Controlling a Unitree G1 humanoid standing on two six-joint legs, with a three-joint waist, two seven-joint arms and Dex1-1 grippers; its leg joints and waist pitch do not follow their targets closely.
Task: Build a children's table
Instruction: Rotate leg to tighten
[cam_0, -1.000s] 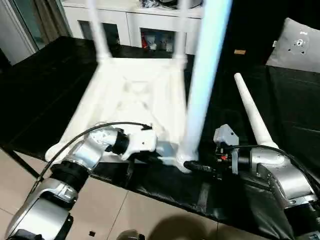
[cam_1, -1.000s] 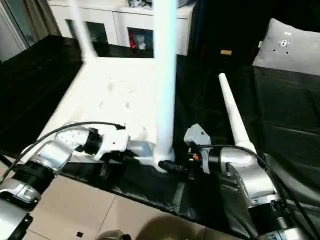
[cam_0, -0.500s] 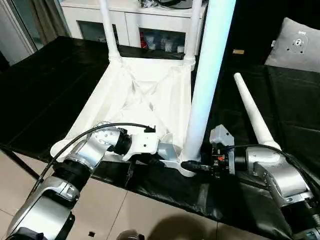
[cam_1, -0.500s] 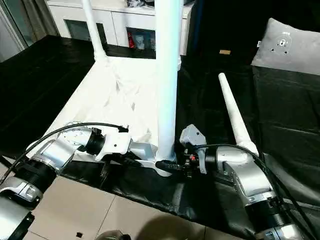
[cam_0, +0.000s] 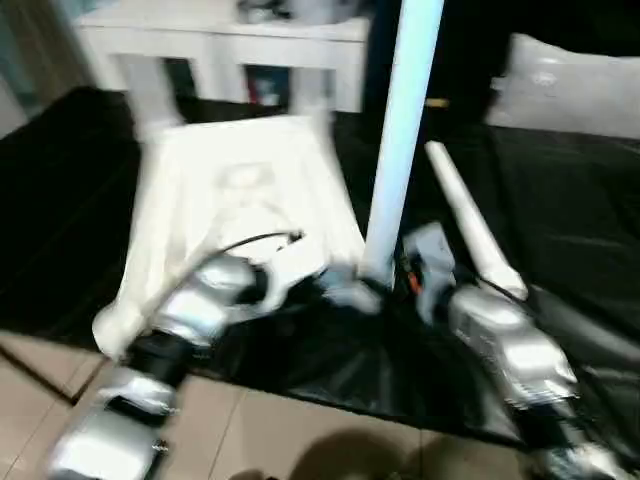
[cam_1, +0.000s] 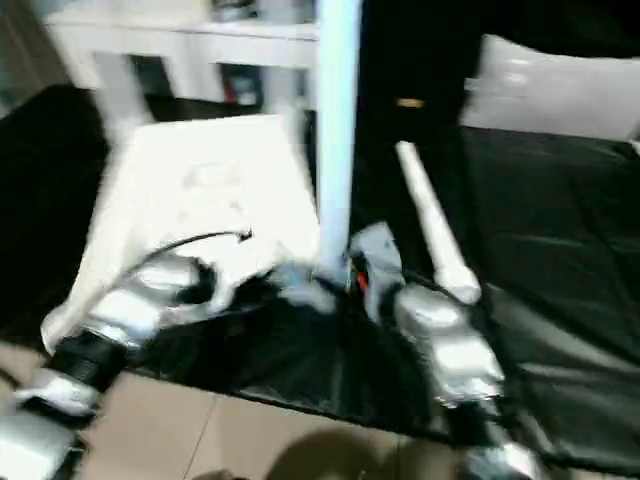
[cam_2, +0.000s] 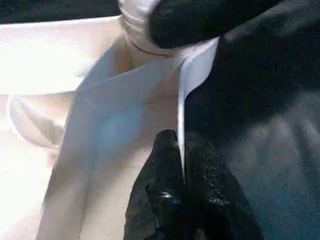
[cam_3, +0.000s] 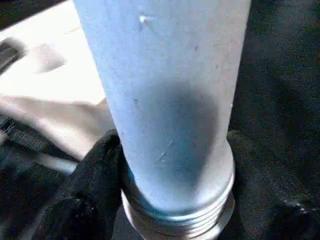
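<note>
Low at centre frame my left gripper pinches the table's thin, stiff rim while my right gripper clasps the smooth leg at its threaded base.

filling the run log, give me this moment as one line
left gripper: shut on tabletop rim | right gripper: around upright leg at its corner socket | spare leg: lying on black cover

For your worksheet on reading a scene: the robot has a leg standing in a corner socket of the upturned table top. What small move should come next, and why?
Probably keep turning the upright leg into its socket: ridges like screw threads still show at its base. The right gripper is around that base, with a finger against it on each side, and the left gripper is shut on the table top's rim, steadying it. One leg lies loose on the black cover.
</note>
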